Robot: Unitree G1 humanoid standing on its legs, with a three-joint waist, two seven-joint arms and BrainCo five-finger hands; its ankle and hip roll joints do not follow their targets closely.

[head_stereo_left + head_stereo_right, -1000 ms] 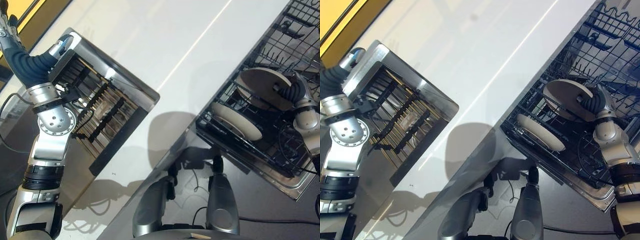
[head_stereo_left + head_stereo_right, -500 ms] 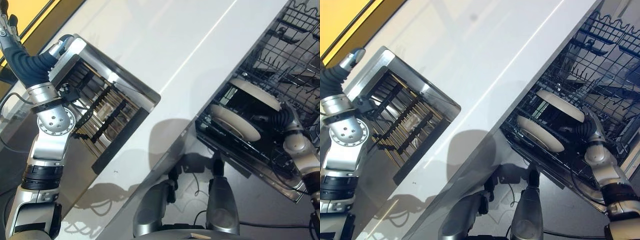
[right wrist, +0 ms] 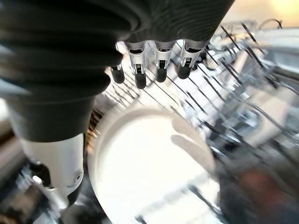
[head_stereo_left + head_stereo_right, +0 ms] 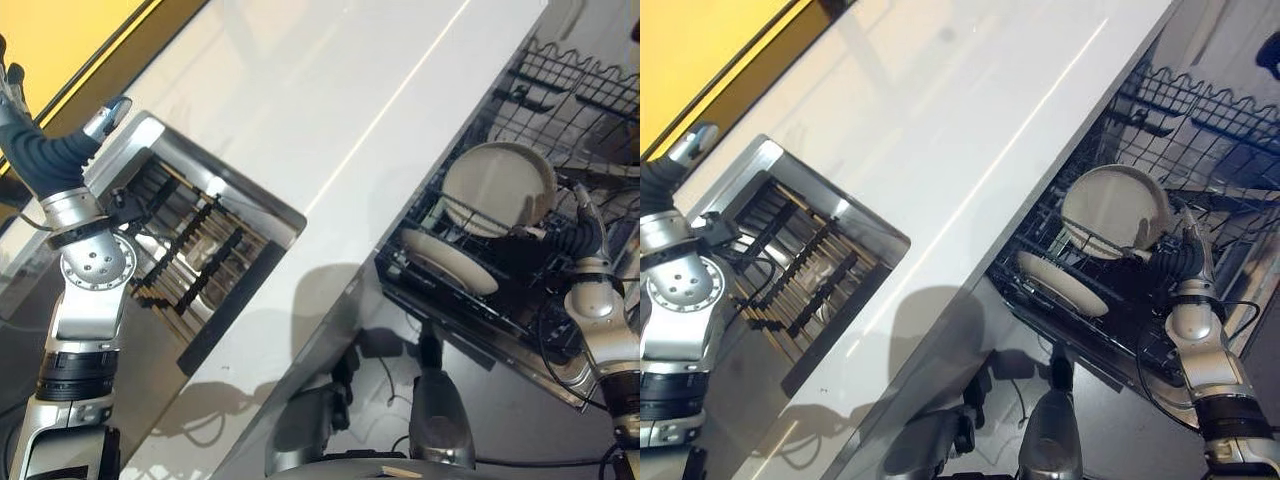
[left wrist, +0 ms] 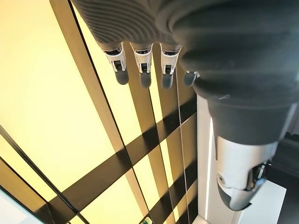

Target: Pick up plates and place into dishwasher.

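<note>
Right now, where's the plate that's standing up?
The upright plate is in the dishwasher rack on the robot's right, just in front of the flatter plate beside the right hand.

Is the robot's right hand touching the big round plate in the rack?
Cannot tell. The right hand sits just beside the round plate in the eye views, but neither contact nor a gap shows plainly.

White countertop [image 4: 330,110]; steel sink [image 4: 205,250] with slatted rack; yellow wall [image 4: 60,40].

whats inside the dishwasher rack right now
Two pale plates sit in the dishwasher rack: a plate leaning far back and a lower plate standing more upright. The right hand is beside the one leaning back. The rack's dark depths below are unreadable.
</note>
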